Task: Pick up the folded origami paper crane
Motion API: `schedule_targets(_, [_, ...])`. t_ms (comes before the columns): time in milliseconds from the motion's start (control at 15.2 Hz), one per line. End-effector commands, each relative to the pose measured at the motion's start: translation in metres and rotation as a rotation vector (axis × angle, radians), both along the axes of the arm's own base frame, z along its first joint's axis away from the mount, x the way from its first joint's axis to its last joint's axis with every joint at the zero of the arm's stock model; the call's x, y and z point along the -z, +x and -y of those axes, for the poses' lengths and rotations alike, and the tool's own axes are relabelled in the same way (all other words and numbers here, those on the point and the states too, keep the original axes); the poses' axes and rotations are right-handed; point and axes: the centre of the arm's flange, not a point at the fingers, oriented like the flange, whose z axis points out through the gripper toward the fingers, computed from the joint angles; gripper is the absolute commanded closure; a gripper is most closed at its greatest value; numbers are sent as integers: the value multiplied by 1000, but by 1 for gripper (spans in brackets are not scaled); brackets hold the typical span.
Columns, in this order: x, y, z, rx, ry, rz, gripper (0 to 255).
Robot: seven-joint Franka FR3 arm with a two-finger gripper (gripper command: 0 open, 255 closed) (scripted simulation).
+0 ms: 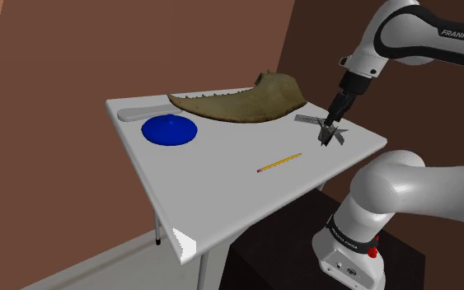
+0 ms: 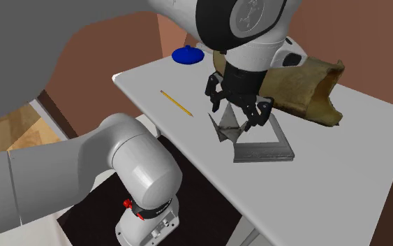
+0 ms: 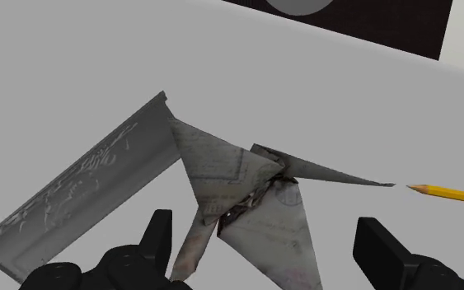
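Two black jaws, we see, stand wide apart astride the grey paper crane on the white surface, gripping nothing, a grey frame just beside it.

In the shoulder view, the paper crane lies on the table near its right edge, just beside a frame. The pencil lies left of it, the dish farther left, and a large curved object behind them.

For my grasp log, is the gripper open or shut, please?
Open: on the gripper, both fingers stand apart, with the paper crane between them.
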Motion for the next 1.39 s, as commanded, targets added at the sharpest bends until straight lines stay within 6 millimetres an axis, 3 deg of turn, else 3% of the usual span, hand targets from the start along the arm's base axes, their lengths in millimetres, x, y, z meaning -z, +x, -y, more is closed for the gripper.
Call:
schedule_targets(0, [10, 0, 1, 0, 0, 0, 0])
schedule_targets(264, [34, 0, 1, 0, 0, 0, 0])
schedule_targets(396, [34, 0, 1, 0, 0, 0, 0])
schedule_targets(462, [34, 0, 1, 0, 0, 0, 255])
schedule_targets(1056, [34, 0, 1, 0, 0, 0, 255])
schedule_targets(1320, [13, 0, 1, 0, 0, 0, 255])
